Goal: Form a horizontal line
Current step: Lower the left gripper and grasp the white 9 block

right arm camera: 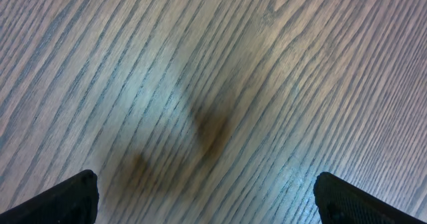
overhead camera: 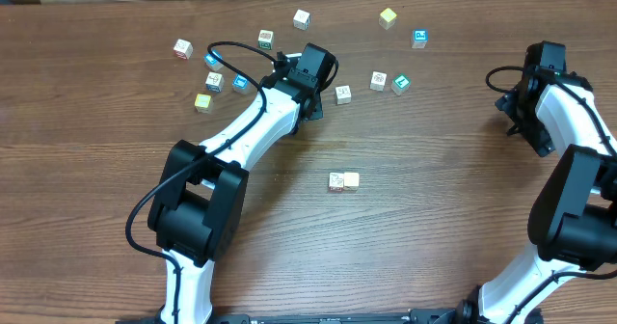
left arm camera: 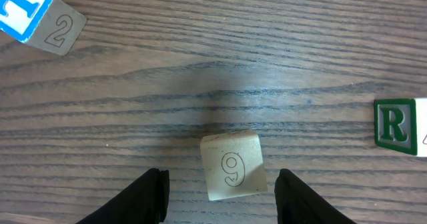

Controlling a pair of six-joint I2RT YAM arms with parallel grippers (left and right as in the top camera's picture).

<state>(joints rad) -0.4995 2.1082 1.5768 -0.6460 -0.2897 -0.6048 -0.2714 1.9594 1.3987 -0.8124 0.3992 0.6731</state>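
Note:
The horizontal line (overhead camera: 343,181) shows as a short row of two touching cubes at the table's centre, one whitish with a printed face on the left and one pale yellow on the right. My left gripper (overhead camera: 330,87) is open at the back of the table, next to a loose whitish cube (overhead camera: 342,94). In the left wrist view this cube (left arm camera: 232,165) bears a "9" and lies between my open fingers (left arm camera: 220,197), touching neither. My right gripper (overhead camera: 518,110) is open and empty at the far right, over bare wood (right arm camera: 207,197).
Loose cubes lie along the back: white ones (overhead camera: 302,18), a yellow one (overhead camera: 388,17), blue ones (overhead camera: 419,38), and a cluster at the left (overhead camera: 213,80). The left wrist view shows a blue "T/2" cube (left arm camera: 33,21) and a green "R" cube (left arm camera: 399,126).

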